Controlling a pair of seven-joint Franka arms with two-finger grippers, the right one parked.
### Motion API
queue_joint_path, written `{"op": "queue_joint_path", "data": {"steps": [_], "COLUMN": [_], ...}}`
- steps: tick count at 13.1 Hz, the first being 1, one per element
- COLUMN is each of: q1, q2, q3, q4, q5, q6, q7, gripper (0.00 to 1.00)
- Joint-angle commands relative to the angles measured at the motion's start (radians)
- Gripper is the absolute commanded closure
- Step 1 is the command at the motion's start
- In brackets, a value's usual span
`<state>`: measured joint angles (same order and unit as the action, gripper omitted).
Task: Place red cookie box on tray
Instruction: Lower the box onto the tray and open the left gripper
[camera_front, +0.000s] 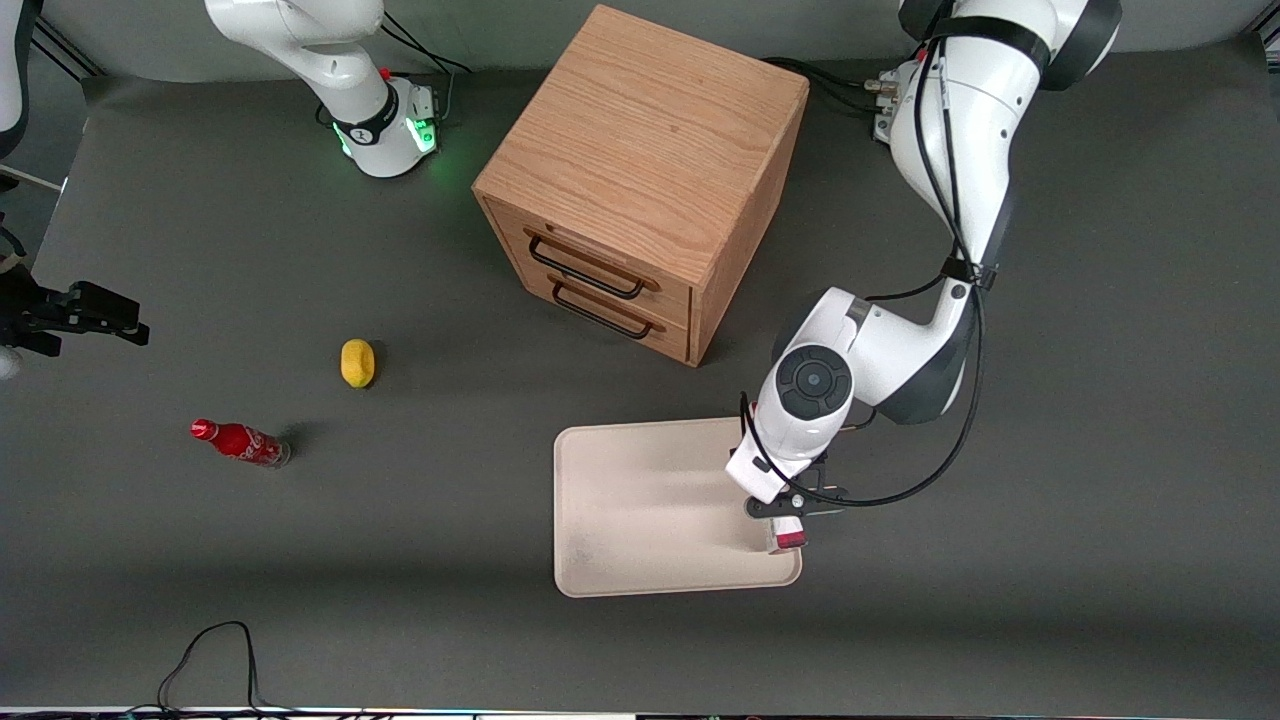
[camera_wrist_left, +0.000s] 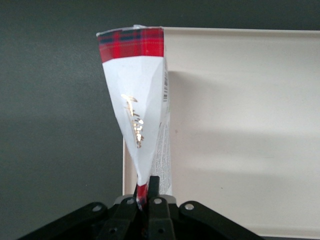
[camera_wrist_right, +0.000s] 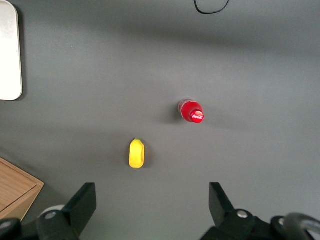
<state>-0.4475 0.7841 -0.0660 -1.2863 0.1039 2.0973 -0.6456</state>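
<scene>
My left gripper (camera_front: 789, 520) is shut on the red cookie box (camera_front: 787, 538), pinching one narrow end of it between the fingers. The box (camera_wrist_left: 136, 105) is white with a red tartan band at its free end and sticks out from the gripper (camera_wrist_left: 146, 194) toward the front camera. It sits right over the rim of the cream tray (camera_front: 640, 510) at the working arm's end, close to the corner nearer the front camera. Part of the box is over the tray (camera_wrist_left: 240, 125) and part over the dark table. Whether its lower end touches the tray cannot be made out.
A wooden drawer cabinet (camera_front: 640, 180) with two black handles stands farther from the front camera than the tray. A yellow fruit (camera_front: 357, 362) and a small red cola bottle (camera_front: 240, 442) lie toward the parked arm's end. A black cable (camera_front: 210, 655) loops at the table's front edge.
</scene>
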Motion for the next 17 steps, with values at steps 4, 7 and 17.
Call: {"op": "queue_joint_path", "data": {"steps": [4,7,17], "q1": [-0.007,-0.007,0.003], "q2": [0.033,0.041,-0.104], "q3": [0.009,0.009,0.006], "q4": [-0.005,-0.005,0.004], "q5": [0.017,0.019,0.008], "q6": [0.072,0.073,-0.133], "q7": [-0.008,0.0,0.041], "gripper": [1.0,1.0,0.0]}}
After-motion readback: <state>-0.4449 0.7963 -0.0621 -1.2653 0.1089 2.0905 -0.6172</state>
